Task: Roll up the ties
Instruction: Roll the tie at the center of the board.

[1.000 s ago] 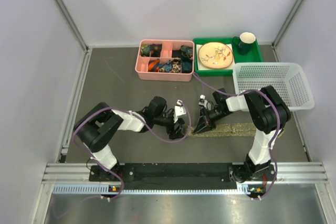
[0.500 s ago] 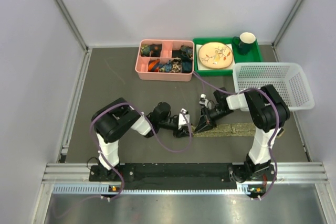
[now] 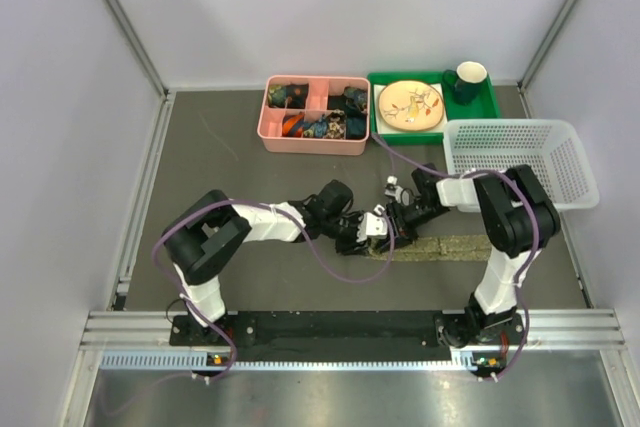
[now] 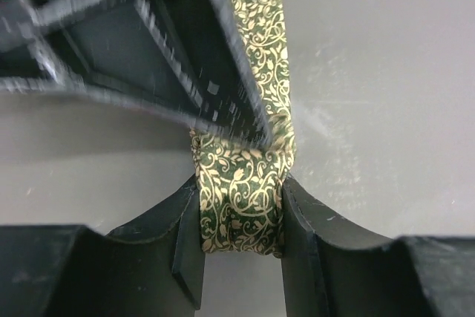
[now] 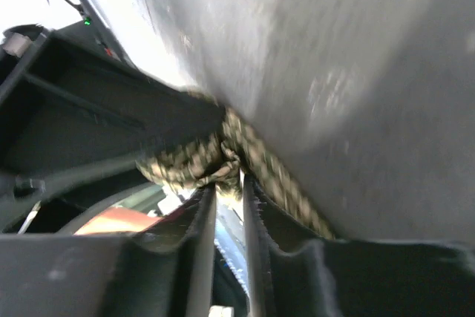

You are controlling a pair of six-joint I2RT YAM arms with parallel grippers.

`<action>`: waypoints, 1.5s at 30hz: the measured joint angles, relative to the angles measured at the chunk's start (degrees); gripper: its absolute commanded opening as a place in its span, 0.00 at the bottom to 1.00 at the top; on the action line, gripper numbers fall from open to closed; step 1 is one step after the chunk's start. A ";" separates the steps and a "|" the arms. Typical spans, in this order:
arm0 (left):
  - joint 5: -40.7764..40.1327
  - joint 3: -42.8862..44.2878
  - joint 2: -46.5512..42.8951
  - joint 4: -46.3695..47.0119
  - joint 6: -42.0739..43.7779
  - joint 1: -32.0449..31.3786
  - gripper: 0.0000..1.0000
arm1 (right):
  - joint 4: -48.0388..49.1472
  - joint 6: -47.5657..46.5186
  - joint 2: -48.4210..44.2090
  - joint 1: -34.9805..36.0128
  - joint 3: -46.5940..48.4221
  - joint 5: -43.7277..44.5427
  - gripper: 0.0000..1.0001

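Observation:
The tie [image 3: 450, 244] lies flat on the dark table, running right from the two grippers. Up close it is dark green with a gold scroll pattern. In the left wrist view its rolled left end [image 4: 239, 217] sits squeezed between my left gripper's [image 4: 240, 192] fingers, and the flat strip runs on beyond. My left gripper [image 3: 372, 231] and right gripper [image 3: 394, 221] meet at that end. In the right wrist view my right gripper [image 5: 228, 187] is nearly closed, its tips pinching bunched tie fabric [image 5: 189, 165]. The right gripper's body [image 4: 148, 57] shows blurred above the roll.
A pink divided box [image 3: 266, 127] with small items stands at the back. Beside it a green tray [image 3: 487, 107] holds a plate [image 3: 410, 105] and a dark mug [image 3: 468, 80]. A white mesh basket [image 3: 575, 162] stands at the right, behind the right arm.
My left arm has moved its gripper slightly right at the tie's left end. My right gripper has shifted slightly back and right at that end.

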 measured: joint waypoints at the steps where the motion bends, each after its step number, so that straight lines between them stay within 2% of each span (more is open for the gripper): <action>1: -1.46 1.03 -0.33 -2.78 0.50 -0.22 0.15 | -0.83 -0.55 -0.87 -0.20 0.02 0.66 0.34; 3: -4.09 2.51 -0.98 -7.23 1.42 -0.35 0.15 | -3.37 -2.16 -3.21 -0.83 0.44 2.12 0.41; 7: -8.94 5.38 -1.55 -15.32 2.86 -0.79 0.16 | -6.36 -5.01 -6.16 -2.10 2.51 2.56 0.45; 12: -14.25 8.55 -1.55 -22.75 3.30 -2.08 0.22 | -3.93 -3.41 -6.36 -2.23 2.73 0.48 0.46; 18: -18.08 10.71 -1.53 -28.33 2.99 -3.04 0.26 | 5.25 3.08 -4.92 -0.15 0.98 -3.17 0.47; 26: -19.39 12.52 -0.70 -31.41 1.60 -3.52 0.28 | 23.37 15.61 -2.84 4.94 -5.66 -4.37 0.48; 29: -19.37 12.76 -0.57 -31.71 1.51 -3.52 0.28 | 27.80 18.40 -1.75 6.36 -5.95 -4.04 0.44; 31: -19.39 13.07 -0.37 -32.04 1.46 -3.52 0.28 | 29.46 19.52 -1.40 7.06 -5.95 -3.80 0.32; 32: -19.37 13.14 -0.26 -32.11 1.38 -3.52 0.28 | 30.25 20.11 -1.20 7.45 -5.95 -3.58 0.17; 33: -19.39 13.14 -0.15 -32.15 1.36 -3.52 0.29 | 30.73 20.44 -1.07 7.67 -5.95 -3.58 0.10; 34: -19.41 13.20 0.00 -32.26 1.36 -3.52 0.31 | 31.01 20.46 -1.05 7.76 -5.95 -3.63 0.01; 35: -19.50 13.44 0.17 -32.50 1.31 -3.52 0.34 | 31.21 20.83 -0.94 7.80 -5.88 -4.04 0.00; 36: -19.58 13.77 0.46 -32.92 1.22 -3.52 0.44 | 31.06 20.74 -0.74 7.78 -5.77 -4.17 0.00; 39: -19.65 14.73 1.11 -33.86 0.74 -3.23 0.60 | 29.16 19.50 -0.35 7.58 -5.07 -4.24 0.00; 41: -18.32 14.45 1.11 -33.46 0.09 -2.29 0.88 | 27.30 17.81 -0.20 7.52 -4.52 -4.02 0.00; 42: -16.50 13.94 0.79 -32.68 -0.57 -1.38 0.99 | 26.18 16.65 0.00 7.23 -4.35 -4.09 0.00; 45: -10.40 8.63 -2.43 -26.67 -1.75 2.84 0.99 | 23.43 14.03 1.36 5.68 -3.87 -4.66 0.00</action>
